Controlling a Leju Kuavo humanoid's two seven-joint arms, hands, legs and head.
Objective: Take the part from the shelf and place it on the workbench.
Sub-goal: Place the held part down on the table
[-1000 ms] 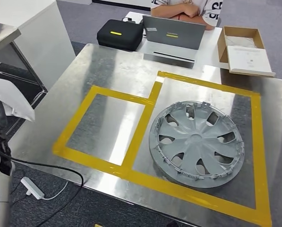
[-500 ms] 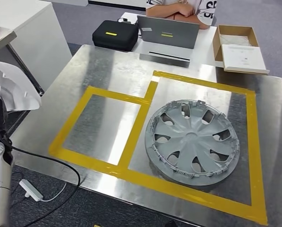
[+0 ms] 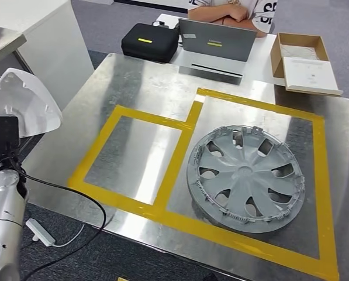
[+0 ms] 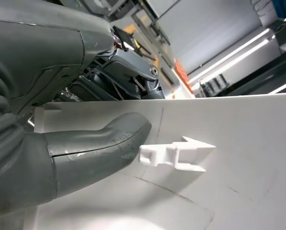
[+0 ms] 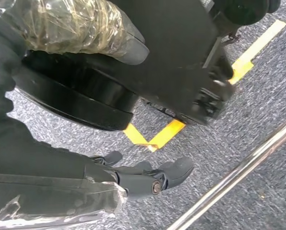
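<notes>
workbench (image 3: 132, 88): steel, marked with yellow tape; a hubcap (image 3: 245, 178) is laid in the right-hand taped box | part (image 3: 27, 104): white, held up off the bench's left edge, above the left arm | left hand (image 4: 62, 143): clamped on the part, thumb pressed flat on its surface | right hand (image 5: 144, 179): hung over carpet, nothing held, fingers loosely extended

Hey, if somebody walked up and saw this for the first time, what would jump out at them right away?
Probably the grey hubcap lying flat inside the larger yellow-taped rectangle on the right of the steel workbench, beside a smaller taped rectangle with nothing in it. Next, the white plastic part that the left hand holds up off the workbench's left edge. Behind the bench sit an open laptop and a black case.
</notes>
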